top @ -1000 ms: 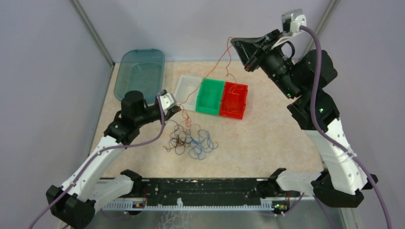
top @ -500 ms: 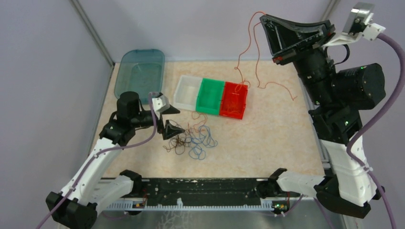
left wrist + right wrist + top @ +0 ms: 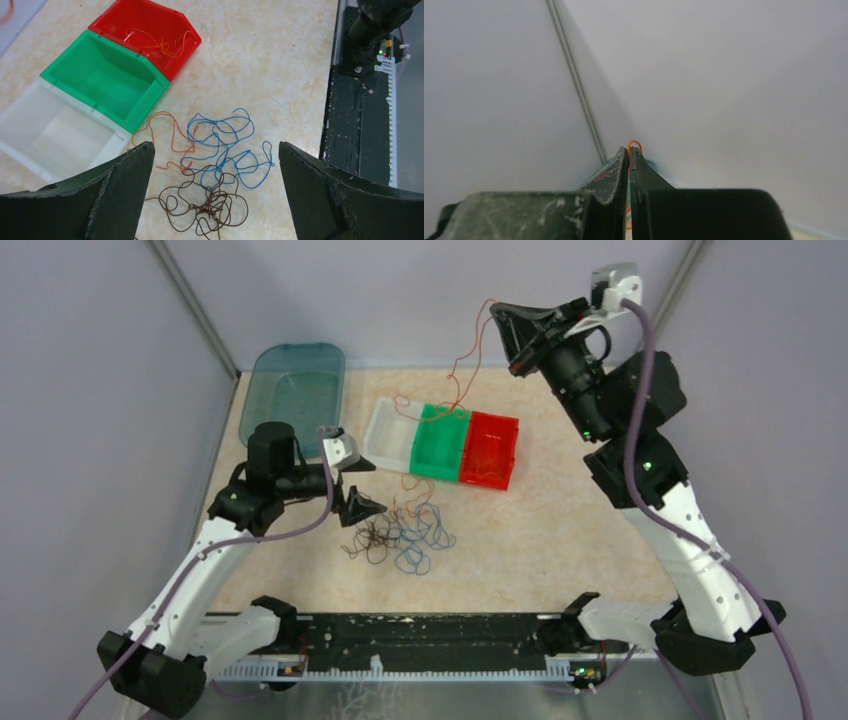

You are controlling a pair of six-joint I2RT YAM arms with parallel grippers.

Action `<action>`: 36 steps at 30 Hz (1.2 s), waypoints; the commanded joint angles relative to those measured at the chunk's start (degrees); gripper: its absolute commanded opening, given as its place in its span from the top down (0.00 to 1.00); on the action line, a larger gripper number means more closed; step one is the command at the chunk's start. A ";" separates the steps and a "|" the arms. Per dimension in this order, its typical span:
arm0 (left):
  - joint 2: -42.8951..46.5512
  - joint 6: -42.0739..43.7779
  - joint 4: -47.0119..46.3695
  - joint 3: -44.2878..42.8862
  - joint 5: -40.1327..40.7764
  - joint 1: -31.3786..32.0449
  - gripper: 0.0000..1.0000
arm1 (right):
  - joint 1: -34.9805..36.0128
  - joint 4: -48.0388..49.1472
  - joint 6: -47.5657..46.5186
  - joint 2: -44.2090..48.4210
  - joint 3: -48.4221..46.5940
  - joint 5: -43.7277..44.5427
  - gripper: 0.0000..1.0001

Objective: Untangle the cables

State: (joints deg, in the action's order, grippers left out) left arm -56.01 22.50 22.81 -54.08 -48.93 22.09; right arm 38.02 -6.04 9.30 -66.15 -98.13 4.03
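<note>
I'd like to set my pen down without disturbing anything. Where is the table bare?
Most room lies right of the red bin, out to the right arm. A narrower strip runs between the wire tangle and the black rail. The left middle is crowded: tangle, left arm by it, bins, and a red-orange wire hanging over the green bin.

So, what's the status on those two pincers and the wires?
Right pincer shut on a red-orange wire, held high. Left pincer open over the tangle. Bins nearby, nothing blocking.
</note>
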 commanded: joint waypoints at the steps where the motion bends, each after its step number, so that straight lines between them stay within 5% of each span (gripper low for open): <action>1: -1.44 7.84 9.10 -1.50 4.11 0.03 0.01 | -1.46 3.62 -3.38 -1.19 4.33 3.56 1.00; 9: -5.60 16.73 12.76 3.12 20.32 -0.24 0.07 | -3.83 6.31 -5.80 -3.12 10.25 6.31 1.00; 36: -2.10 14.65 12.00 4.40 19.20 -0.67 0.04 | -12.79 12.72 -0.96 -4.25 21.52 5.75 1.00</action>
State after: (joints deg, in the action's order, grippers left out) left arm -59.02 37.32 34.92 -49.76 -29.15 21.58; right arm 26.83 2.61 6.26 -70.70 -75.75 10.70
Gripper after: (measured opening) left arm 0.965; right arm 0.007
